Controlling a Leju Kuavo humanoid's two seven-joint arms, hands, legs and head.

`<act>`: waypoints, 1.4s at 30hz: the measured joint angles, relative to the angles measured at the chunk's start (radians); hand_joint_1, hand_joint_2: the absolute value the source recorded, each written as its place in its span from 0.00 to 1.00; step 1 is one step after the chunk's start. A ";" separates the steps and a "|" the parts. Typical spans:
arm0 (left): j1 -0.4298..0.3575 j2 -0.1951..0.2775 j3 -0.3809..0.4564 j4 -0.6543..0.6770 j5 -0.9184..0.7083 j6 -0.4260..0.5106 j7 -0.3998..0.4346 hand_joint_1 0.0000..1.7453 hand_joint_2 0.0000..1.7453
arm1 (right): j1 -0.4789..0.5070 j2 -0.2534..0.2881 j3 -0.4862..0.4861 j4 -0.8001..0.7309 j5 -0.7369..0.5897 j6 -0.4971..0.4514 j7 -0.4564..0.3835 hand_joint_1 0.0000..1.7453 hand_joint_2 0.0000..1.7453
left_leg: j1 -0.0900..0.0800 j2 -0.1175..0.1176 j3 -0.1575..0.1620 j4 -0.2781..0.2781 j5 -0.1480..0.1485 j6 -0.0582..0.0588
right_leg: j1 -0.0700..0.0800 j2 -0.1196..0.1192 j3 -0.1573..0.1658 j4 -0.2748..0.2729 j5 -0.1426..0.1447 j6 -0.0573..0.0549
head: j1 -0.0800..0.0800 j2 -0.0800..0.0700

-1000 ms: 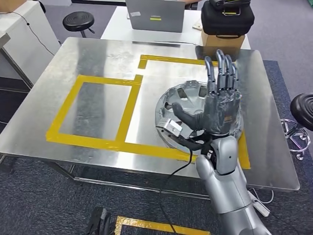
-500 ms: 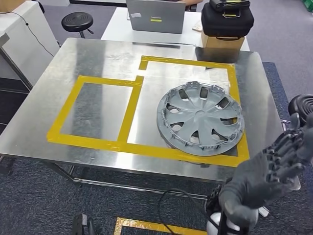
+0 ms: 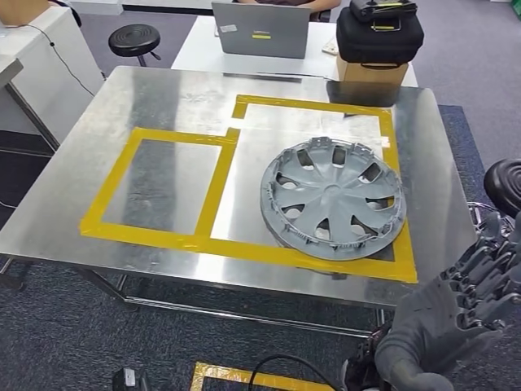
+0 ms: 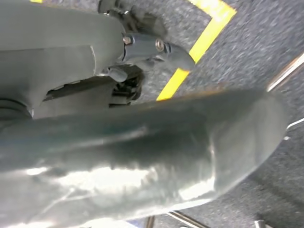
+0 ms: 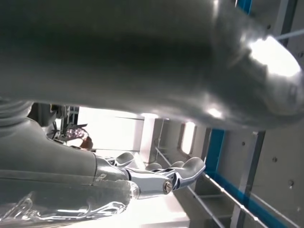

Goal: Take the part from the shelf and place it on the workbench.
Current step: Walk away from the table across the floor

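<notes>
The part, a grey hubcap point(image 3: 334, 199), lies flat on the metal workbench point(image 3: 172, 98) inside the right-hand yellow tape frame. My right hand point(image 3: 454, 314) hangs at the lower right, off the bench's near edge and apart from the hubcap, fingers spread and holding nothing. The right wrist view has its thumb and straightened fingers point(image 5: 172, 176) with nothing between them. In the left wrist view my left hand point(image 4: 107, 142) hangs over the carpet, thumb large in front, one dark finger point(image 4: 157, 47) extended, nothing in it.
A laptop point(image 3: 261, 28) and a black case point(image 3: 379, 32) on a cardboard box point(image 3: 369, 69) stand behind the bench. Black stools are at the back left point(image 3: 132, 37) and right point(image 3: 505, 183). Yellow floor tape point(image 3: 246, 376) runs near my feet.
My right hand has drawn back from above the hubcap to the lower right, below the bench's near edge. The hubcap stays where it lay.
</notes>
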 joint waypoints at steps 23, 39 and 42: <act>0.012 -0.002 -0.021 0.000 -0.089 0.047 0.068 0.00 0.00 | 0.070 0.009 -0.063 0.042 0.003 0.001 -0.036 0.00 0.00 | 0.001 0.004 0.008 -0.005 -0.005 0.032 | -0.002 -0.006 -0.129 0.264 -0.112 0.030 | 0.005 0.000; 0.010 0.004 -0.020 0.000 -0.077 0.062 0.091 0.00 1.00 | 0.071 0.009 -0.066 0.081 -0.015 0.001 -0.037 0.00 0.00 | -0.003 0.002 -0.074 0.235 -0.136 -0.015 | -0.004 -0.007 -0.035 -0.005 0.038 -0.024 | -0.003 0.000; 0.007 0.004 -0.020 0.000 -0.078 0.068 0.089 0.00 1.00 | 0.070 0.009 -0.066 0.086 -0.016 0.001 -0.037 0.00 0.00 | -0.003 0.001 0.038 0.052 -0.066 -0.006 | -0.001 -0.006 -0.047 -0.001 0.050 -0.012 | -0.004 0.000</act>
